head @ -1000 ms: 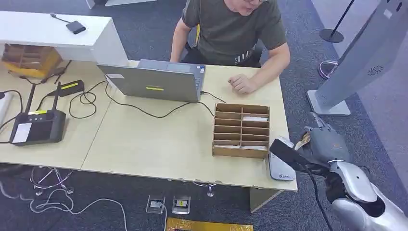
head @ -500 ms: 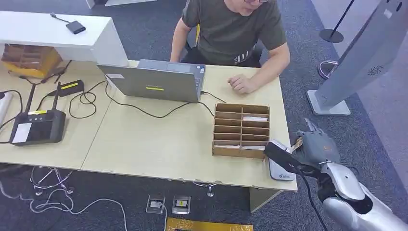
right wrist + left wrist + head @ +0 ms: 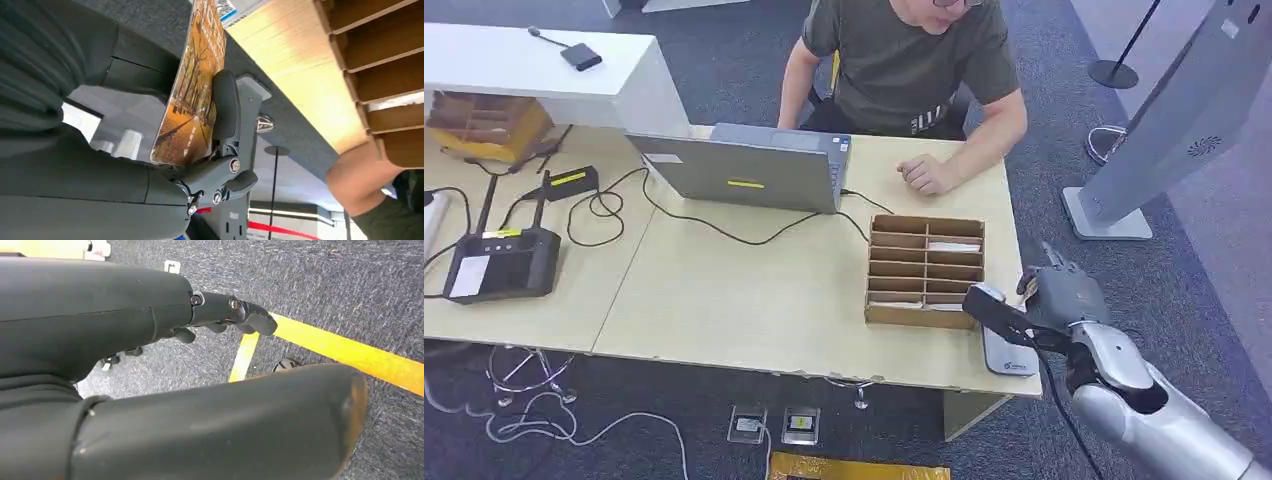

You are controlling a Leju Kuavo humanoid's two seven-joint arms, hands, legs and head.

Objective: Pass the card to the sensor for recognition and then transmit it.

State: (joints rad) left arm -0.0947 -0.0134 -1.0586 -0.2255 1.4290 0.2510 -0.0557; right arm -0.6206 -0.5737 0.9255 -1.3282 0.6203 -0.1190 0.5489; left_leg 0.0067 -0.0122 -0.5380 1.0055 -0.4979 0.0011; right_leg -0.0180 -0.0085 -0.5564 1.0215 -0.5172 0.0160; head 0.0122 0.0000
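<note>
While the card (image 3: 192, 95) is gripped in the right robot hand (image 3: 1060, 297), the sensor (image 3: 1007, 352) is seen just below it. The left robot hand (image 3: 227, 315) is held empty, fingers apart.

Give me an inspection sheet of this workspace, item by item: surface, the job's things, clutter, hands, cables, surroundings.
Surface: light wooden table.
Job's things: card with an autumn picture, held near the sensor at the table's right front corner.
Clutter: laptop, cardboard sorter, black router.
Hands: right hand grips the card; left hand holds nothing, above carpet.
Cables: black cable across the table; more on the floor.
Surroundings: person seated behind the table; grey kiosk to the right.
</note>
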